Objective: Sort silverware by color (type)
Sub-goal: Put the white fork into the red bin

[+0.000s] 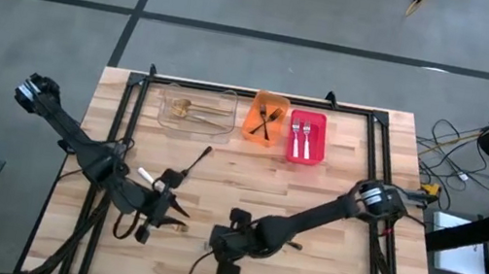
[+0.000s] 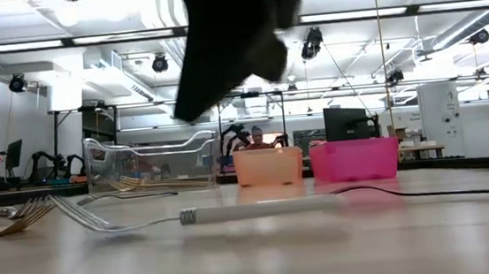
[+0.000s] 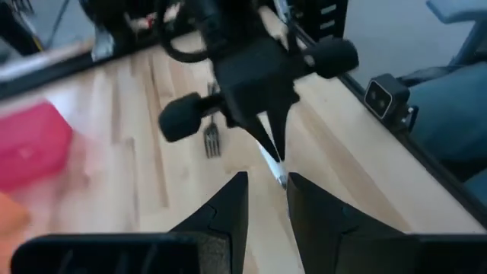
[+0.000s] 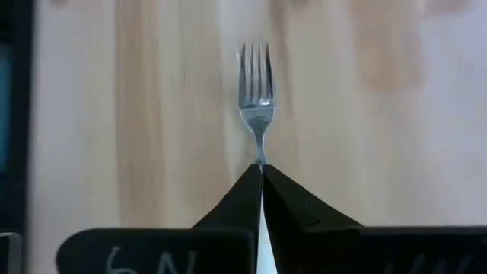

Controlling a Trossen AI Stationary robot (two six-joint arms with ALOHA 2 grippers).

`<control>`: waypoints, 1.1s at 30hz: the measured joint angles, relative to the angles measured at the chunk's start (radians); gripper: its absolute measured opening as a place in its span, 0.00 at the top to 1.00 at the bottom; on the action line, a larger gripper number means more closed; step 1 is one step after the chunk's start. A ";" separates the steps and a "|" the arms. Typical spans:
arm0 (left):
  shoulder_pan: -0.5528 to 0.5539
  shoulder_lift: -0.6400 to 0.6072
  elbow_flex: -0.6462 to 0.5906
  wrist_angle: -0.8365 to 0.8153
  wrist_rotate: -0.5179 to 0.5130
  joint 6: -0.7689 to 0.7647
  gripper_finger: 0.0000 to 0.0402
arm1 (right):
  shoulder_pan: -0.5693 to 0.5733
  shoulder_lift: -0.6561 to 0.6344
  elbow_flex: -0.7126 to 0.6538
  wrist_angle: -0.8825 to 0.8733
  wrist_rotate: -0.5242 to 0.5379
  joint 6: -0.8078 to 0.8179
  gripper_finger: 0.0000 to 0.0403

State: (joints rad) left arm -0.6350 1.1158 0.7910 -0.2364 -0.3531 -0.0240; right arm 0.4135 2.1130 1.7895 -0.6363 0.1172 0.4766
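One silver fork (image 4: 257,95) flat on the table below right hand (image 4: 262,176) | left hand (image 3: 266,199) part-open, empty | next: lift, carry to far red bin (image 1: 306,138)

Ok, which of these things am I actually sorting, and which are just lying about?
To sort: silver fork, on the table below the right gripper's shut jaws; black fork, loose on the table; gold forks, loose near the left gripper.
Just there: clear bin, orange bin, red bin, each partly filled; cables beside the table.
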 joint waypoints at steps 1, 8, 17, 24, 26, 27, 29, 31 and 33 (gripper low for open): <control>0.001 -0.003 0.012 -0.006 -0.004 0.027 0.81 | -0.002 -0.016 0.001 -0.005 0.002 0.000 0.99; 0.003 -0.026 0.045 -0.013 -0.005 0.088 0.81 | -0.009 -0.024 0.001 -0.005 0.026 -0.110 0.98; 0.003 -0.039 -0.005 -0.018 -0.004 0.029 0.81 | 0.023 0.049 -0.049 0.183 0.088 -0.267 0.98; 0.001 -0.038 -0.027 -0.018 -0.004 -0.031 0.81 | 0.028 0.040 -0.213 0.425 0.126 -0.362 0.98; 0.001 -0.038 -0.027 -0.018 -0.004 -0.036 0.81 | 0.028 0.033 -0.264 0.498 0.146 -0.365 0.98; 0.001 -0.038 -0.027 -0.017 -0.004 -0.037 0.81 | 0.028 0.031 -0.288 0.538 0.147 -0.365 0.98; 0.001 -0.038 -0.027 -0.015 -0.004 -0.035 0.81 | 0.027 0.030 -0.331 0.623 0.146 -0.369 0.98; 0.001 -0.038 -0.026 -0.008 -0.004 -0.034 0.81 | 0.027 0.022 -0.345 0.645 0.146 -0.380 0.98; 0.001 -0.038 -0.026 -0.003 -0.004 -0.034 0.81 | 0.027 0.004 -0.345 0.642 0.146 -0.388 0.98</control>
State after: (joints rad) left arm -0.6342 1.0775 0.7654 -0.2391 -0.3571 -0.0582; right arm 0.4408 2.1174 1.4441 0.0055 0.2633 0.0885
